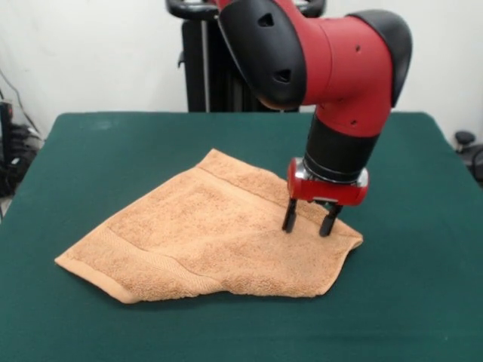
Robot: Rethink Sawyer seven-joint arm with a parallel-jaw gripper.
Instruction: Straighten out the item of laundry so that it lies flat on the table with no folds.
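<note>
Front view shows the orange-tan towel [204,237] lying on the green table [90,151] a little toward 7 o'clock of the table's middle, spread in an uneven shape with a ribbed band along its 7 o'clock end and a fold along its 5 o'clock edge. The pincer [310,222] stands over the towel's 3 o'clock corner, its two dark fingers [289,217] parted and pointing down, tips at the cloth and nothing gripped between them. Above it the red and black arm [339,68] comes down from 12 o'clock.
</note>
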